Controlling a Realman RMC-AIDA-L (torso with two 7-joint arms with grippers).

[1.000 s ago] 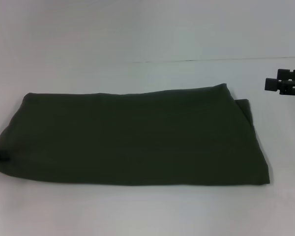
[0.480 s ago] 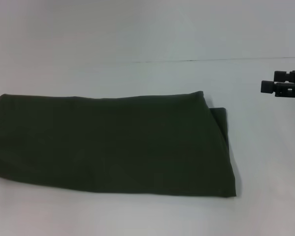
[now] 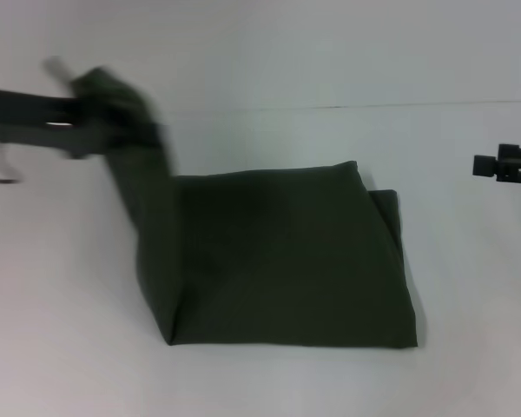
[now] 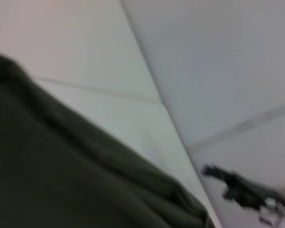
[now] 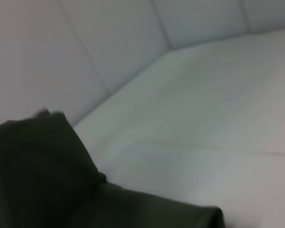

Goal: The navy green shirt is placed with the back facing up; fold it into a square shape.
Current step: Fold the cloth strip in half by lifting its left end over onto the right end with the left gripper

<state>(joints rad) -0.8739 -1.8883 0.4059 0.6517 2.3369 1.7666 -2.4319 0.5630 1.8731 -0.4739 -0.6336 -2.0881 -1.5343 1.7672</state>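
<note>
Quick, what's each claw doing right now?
Left claw: shut on the navy green shirt, lifting one end.
Right claw: holding nothing, open.

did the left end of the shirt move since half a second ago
Yes. The left gripper has lifted the navy green shirt's left end off the table, up toward the seam line behind; the right end stayed put.

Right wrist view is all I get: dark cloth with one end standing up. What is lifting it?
Observer: The left gripper grips the left end of the navy green shirt and holds it above the table.
Operator: And the rest?
Observer: It lies flat, with layered edges along its right side.
Operator: Where is my right gripper?
Observer: The right gripper hangs to the right of the shirt, apart from it.
</note>
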